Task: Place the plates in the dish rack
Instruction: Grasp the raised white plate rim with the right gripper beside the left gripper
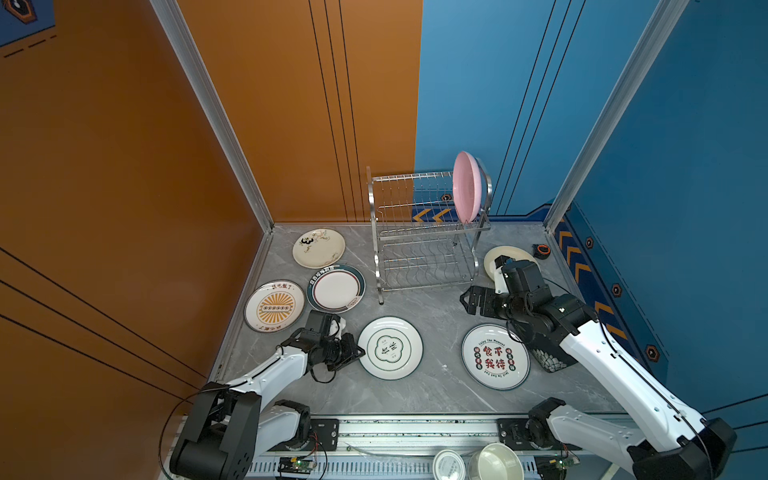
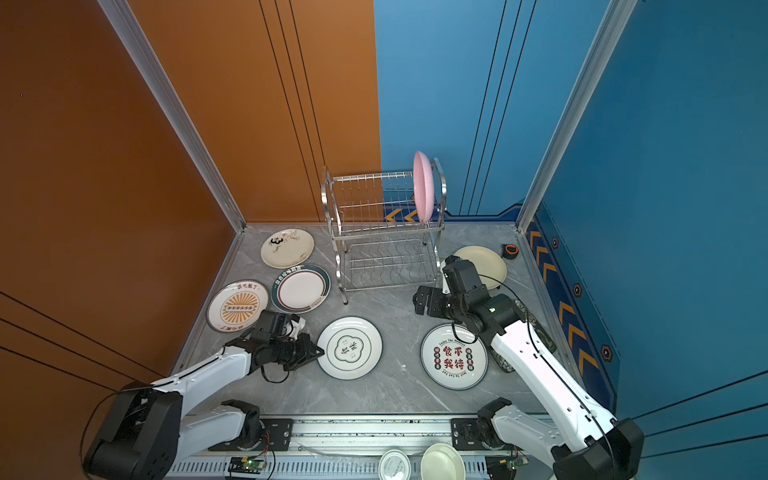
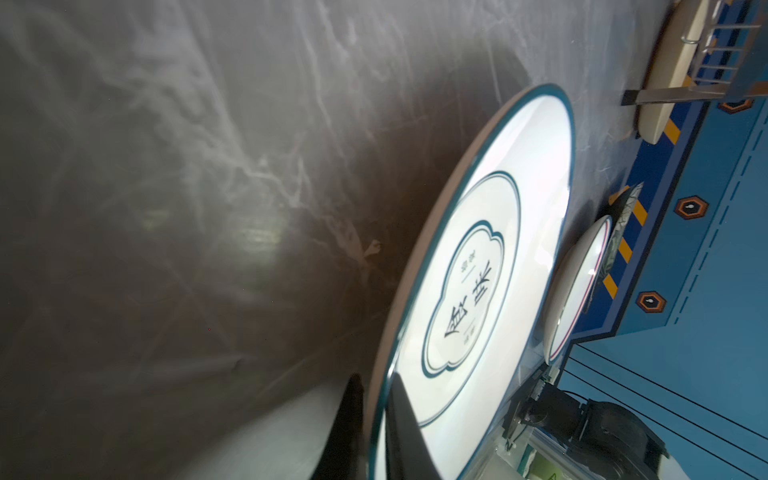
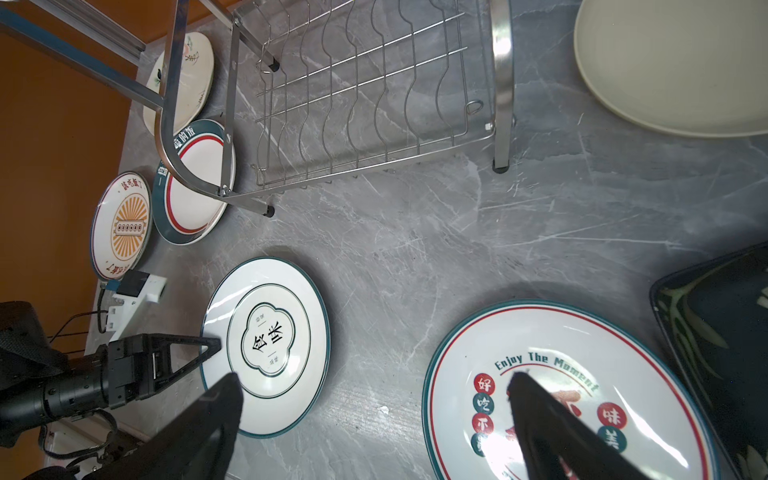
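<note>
The shiny two-tier wire dish rack (image 1: 432, 232) stands at the back of the worktop (image 1: 436, 307), with a pink plate (image 1: 466, 187) upright at the right end of its upper tier. To its left, a panda plate (image 1: 318, 248), a dark-rimmed plate (image 1: 336, 288) and an orange sunburst plate (image 1: 274, 306) lie flat. In front, the left pincer (image 1: 362, 353) nips the left rim of a clover-emblem plate (image 1: 390, 348). An "Enjoy The Moment" plate (image 1: 494, 357) lies to its right, with a black floral plate (image 4: 723, 332) just beside it. A plain cream plate (image 2: 484, 257) lies right of the rack.
</note>
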Robot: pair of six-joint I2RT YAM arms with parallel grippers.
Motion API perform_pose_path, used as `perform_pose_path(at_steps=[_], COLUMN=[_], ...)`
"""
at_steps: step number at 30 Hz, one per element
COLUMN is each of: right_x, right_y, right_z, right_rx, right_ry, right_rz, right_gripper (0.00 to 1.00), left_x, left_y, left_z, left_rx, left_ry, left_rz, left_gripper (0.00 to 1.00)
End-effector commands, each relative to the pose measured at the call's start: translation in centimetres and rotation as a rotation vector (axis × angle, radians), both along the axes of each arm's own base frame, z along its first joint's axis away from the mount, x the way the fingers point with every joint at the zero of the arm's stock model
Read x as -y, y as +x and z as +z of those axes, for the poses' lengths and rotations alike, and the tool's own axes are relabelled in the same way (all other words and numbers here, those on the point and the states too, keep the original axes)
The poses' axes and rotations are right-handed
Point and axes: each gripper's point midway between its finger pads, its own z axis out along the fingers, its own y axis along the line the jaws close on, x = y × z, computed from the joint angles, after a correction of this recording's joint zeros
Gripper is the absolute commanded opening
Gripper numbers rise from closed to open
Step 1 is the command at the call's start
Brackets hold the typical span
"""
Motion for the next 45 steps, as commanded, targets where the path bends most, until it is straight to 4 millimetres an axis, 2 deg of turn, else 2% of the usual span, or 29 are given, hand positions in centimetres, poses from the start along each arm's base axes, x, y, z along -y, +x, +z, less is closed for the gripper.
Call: perform_pose_path(at_steps=[1,6,12,22,29,33,39,45], right_x=[-0.5,-1.0,-2.4,-4.8,-7.2,-9.1,-10.7,-12.0], right_y=[-0.2,-0.4,-0.6,-1.5,-1.7,-1.3,-0.8,-0.7], right_z=[-0.3,-1.5,-2.8,-5.3,-6.3,-5.8,-5.6,-5.1], right_rx=[-0.003,-0.032,-0.085,-0.172,-0.221,-0.228,-0.236,-0.242], right_ry=[0.049,0.083,0.126,0.168,0.241,0.329,0.416,0.482], right_rz=[0.009,0.018,0.068,0.159,0.219,0.26,0.286,0.325], right_gripper=[1.0,1.0,1.0,1.0,0.98,0.93,0.82,0.64], left_x=[-0.8,-0.5,0.6,2.9,4.4,5.0,6.0,6.6], left_y=[-1.2,-1.0,-0.2,2.0,2.5,2.9,3.3,3.3], left_z=[-1.6,-1.0,1.3,7.4,11.1,12.4,14.4,15.2], left_rx=[-0.069,-0.052,0.009,0.171,0.249,0.276,0.314,0.318], left_ry=[0.047,0.029,-0.042,-0.181,-0.254,-0.265,-0.314,-0.345], left_rz=[0.015,0.009,-0.02,-0.101,-0.172,-0.187,-0.209,-0.232], left_gripper=[0.02,0.0,0.0,0.0,0.0,0.0,0.0,0.0])
